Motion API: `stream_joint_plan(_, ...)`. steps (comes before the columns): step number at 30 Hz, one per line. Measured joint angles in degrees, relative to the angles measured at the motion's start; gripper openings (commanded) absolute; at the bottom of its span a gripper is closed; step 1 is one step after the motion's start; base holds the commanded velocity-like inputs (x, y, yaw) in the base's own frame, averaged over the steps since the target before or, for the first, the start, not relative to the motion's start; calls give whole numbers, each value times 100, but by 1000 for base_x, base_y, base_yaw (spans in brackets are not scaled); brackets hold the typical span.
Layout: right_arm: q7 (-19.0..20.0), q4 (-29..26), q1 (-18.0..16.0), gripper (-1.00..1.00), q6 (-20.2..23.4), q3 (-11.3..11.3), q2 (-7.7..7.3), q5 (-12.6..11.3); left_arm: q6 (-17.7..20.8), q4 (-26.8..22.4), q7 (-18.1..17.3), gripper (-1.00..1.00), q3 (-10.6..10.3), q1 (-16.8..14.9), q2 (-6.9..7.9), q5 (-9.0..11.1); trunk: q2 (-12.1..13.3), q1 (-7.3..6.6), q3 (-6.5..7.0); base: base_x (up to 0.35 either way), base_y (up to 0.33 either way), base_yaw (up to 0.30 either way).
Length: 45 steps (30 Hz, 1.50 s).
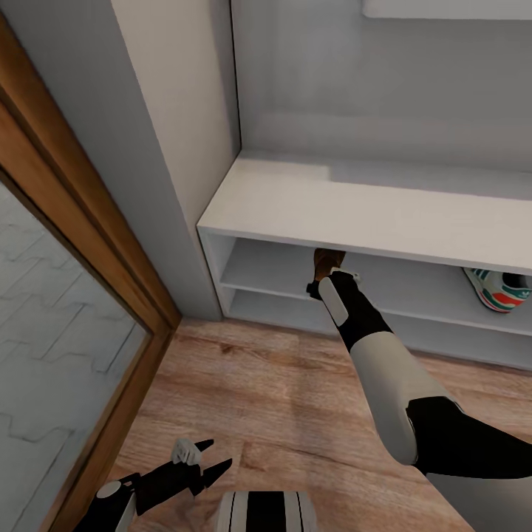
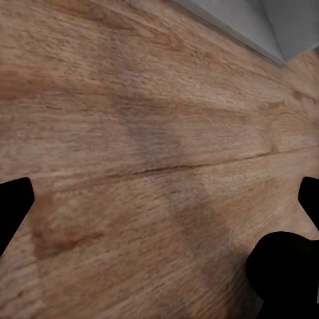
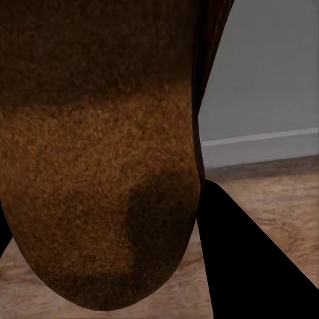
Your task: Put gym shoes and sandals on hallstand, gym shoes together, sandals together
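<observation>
Gripping a sandal [image 3: 100,166], right tool [image 1: 325,277] reaches under hallstand [image 1: 355,214].

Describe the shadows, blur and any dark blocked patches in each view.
Head view: even, soft light; a faint shadow under the rack top dims the shelf by the sandal. Left wrist view: a broad soft shadow streaks across the floor; black finger silhouettes cut the edges. Right wrist view: the sandal looms close, grainy and soft, darkest at one end.

R arm [image 1: 384,355] pokes a sandal [image 1: 329,262] under the hallstand [image 1: 355,210] bench top (gym shoe [image 1: 499,288] on shelf).
</observation>
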Motion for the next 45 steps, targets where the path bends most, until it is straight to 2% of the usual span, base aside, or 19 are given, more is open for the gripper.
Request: stream_joint_plan(45, 2, 1, 0, -100, 2, 0, 0, 8, 4, 0, 0, 100, 0, 0, 6, 0, 0, 0, 0, 56, -4, 0)
